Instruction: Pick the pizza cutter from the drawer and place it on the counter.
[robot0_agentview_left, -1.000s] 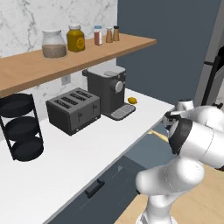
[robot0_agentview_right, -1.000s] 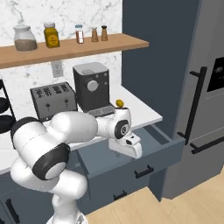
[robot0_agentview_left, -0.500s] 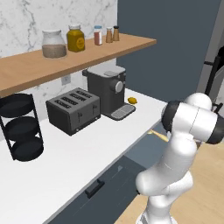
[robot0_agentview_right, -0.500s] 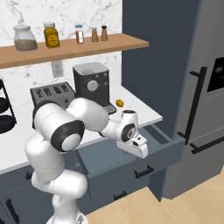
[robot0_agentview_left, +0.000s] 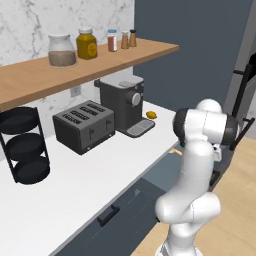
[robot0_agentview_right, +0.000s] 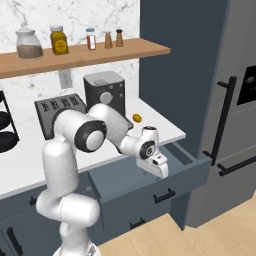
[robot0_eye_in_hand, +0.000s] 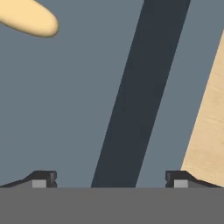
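The drawer (robot0_agentview_right: 192, 172) stands pulled out under the white counter (robot0_agentview_right: 160, 131), its greyish floor (robot0_eye_in_hand: 78, 100) below my hand. The tan wooden handle of the pizza cutter (robot0_eye_in_hand: 29, 18) lies at the upper left of the hand view, apart from my fingers; its wheel is out of frame. A small tan bit (robot0_agentview_left: 175, 151) peeks past the arm at the drawer's edge. My gripper (robot0_eye_in_hand: 111, 180) hangs low over the drawer, open, with nothing between its fingertips (robot0_eye_in_hand: 43, 178). From the right base camera the gripper (robot0_agentview_right: 160, 171) is above the drawer near its front.
On the counter (robot0_agentview_left: 95, 172) stand a toaster (robot0_agentview_left: 83, 125), a coffee machine (robot0_agentview_left: 122, 102) and a small yellow lump (robot0_agentview_left: 150, 114). A black tiered rack (robot0_agentview_left: 22, 150) is at the left. A shelf (robot0_agentview_left: 95, 62) holds jars. A fridge (robot0_agentview_right: 230, 110) stands to the right of the drawer.
The arm has straightened up and its upper links have swung, while the hand has slid a little along the drawer toward its front right corner. The fingers stay open.
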